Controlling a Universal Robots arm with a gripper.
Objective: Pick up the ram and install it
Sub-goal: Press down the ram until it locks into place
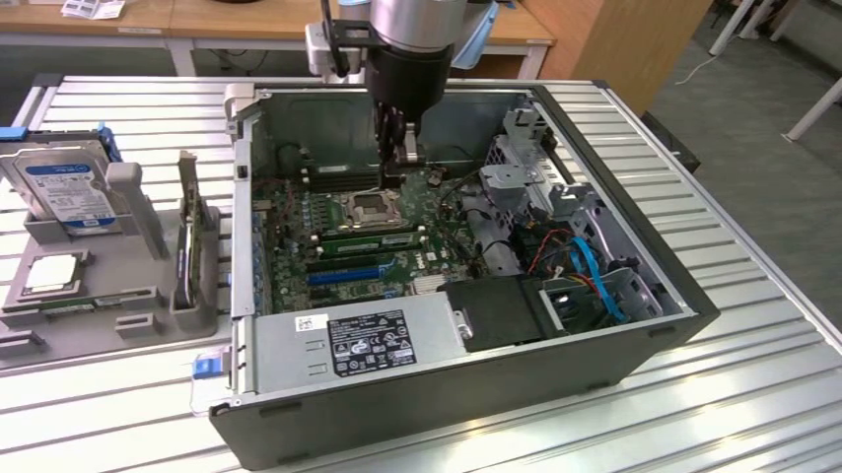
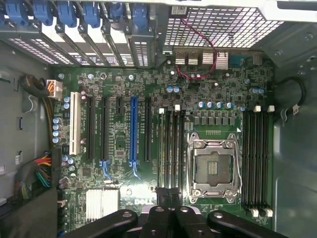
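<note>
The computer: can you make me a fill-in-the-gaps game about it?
1. The gripper hangs inside the open computer case, and it is ____ (open or shut).
2. The CPU socket has ____ chip in it.
3. One long slot, with black slots on both sides, is coloured ____.
4. The hard drive stands on the gray tray, ____ the case.

Missing words: shut; no; blue; outside.

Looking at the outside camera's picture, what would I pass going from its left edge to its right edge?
Hard drive standing in the grey tray → a board upright in the tray's stand → the open computer case's wall → empty CPU socket, with the robot's gripper above it → blue cables → bare metal table.
</note>
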